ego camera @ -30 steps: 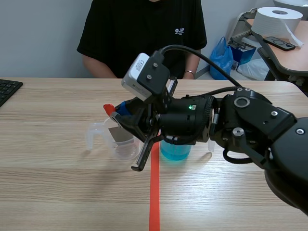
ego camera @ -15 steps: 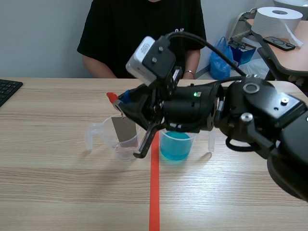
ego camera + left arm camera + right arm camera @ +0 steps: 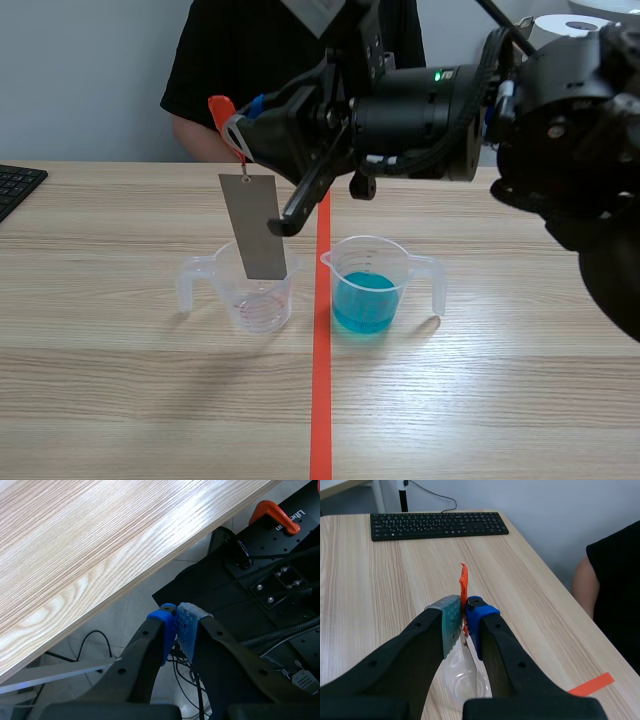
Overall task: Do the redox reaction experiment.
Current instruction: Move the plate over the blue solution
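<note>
right gripper: my fingers are pinching a small orange-red tab, clamped between the two pads. from the tab hangs the metal strip: flat, dull grey, rectangular, with a small hole near its top edge, and tilted a little off vertical. it hangs well clear of the table, above the clear measuring cup with some colourless liquid in it. its lower end overlaps that cup's rim in the scene view; i cannot tell whether it is inside the mouth. the second clear cup, part full of blue liquid, stands just beside, across the red tape line.

left gripper: fingers pressed together on nothing, beyond the table edge, over the floor.

a keyboard lies well ahead of my right gripper.
</note>
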Tool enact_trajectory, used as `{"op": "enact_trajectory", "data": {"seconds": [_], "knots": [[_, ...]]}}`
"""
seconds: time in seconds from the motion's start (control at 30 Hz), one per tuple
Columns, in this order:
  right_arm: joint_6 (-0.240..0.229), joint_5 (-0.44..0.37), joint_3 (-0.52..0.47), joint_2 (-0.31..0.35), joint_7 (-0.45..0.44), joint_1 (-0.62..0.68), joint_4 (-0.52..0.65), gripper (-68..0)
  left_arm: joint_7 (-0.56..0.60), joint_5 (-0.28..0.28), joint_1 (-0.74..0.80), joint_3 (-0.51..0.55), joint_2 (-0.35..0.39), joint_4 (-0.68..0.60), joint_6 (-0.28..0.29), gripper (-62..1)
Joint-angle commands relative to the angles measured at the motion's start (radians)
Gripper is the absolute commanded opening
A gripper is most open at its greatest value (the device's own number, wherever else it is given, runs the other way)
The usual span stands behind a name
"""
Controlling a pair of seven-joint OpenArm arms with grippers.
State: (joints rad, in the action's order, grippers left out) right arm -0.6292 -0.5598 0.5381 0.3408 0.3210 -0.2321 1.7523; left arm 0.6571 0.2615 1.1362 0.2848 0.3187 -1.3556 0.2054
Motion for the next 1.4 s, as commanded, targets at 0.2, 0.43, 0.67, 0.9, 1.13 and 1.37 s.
{"op": "enact_trajectory", "data": {"seconds": [0.2, 0.43, 0.67, 0.9, 1.13, 1.37], "knots": [[0.003, -0.204, -0.129, 0.0, 0.171, -0.02, 0.134, -65.8, 0.029, -0.007, 0.007, 0.009, -0.002, -0.02, -0.001, -57.3], [0.003, -0.386, -0.249, 0.008, 0.337, -0.02, 0.172, -65.8, 0.035, -0.011, 0.007, 0.009, -0.002, -0.02, -0.001, -57.3], [0.003, -0.447, -0.343, 0.044, 0.403, -0.019, 0.172, -65.8, 0.028, -0.014, -0.004, 0.009, -0.002, -0.02, -0.001, -57.3], [0.003, -0.449, -0.36, 0.089, 0.403, -0.019, 0.165, -65.8, 0.027, -0.014, -0.009, 0.009, -0.002, -0.02, -0.001, -57.3], [0.003, -0.448, -0.362, 0.089, 0.403, -0.019, 0.099, -65.8, 0.027, -0.013, -0.009, 0.009, -0.002, -0.02, -0.001, -57.3], [0.003, -0.47, -0.373, 0.1, 0.402, -0.019, 0.079, -65.8, 0.027, -0.013, -0.009, 0.009, -0.002, -0.02, -0.001, -57.3]]}}
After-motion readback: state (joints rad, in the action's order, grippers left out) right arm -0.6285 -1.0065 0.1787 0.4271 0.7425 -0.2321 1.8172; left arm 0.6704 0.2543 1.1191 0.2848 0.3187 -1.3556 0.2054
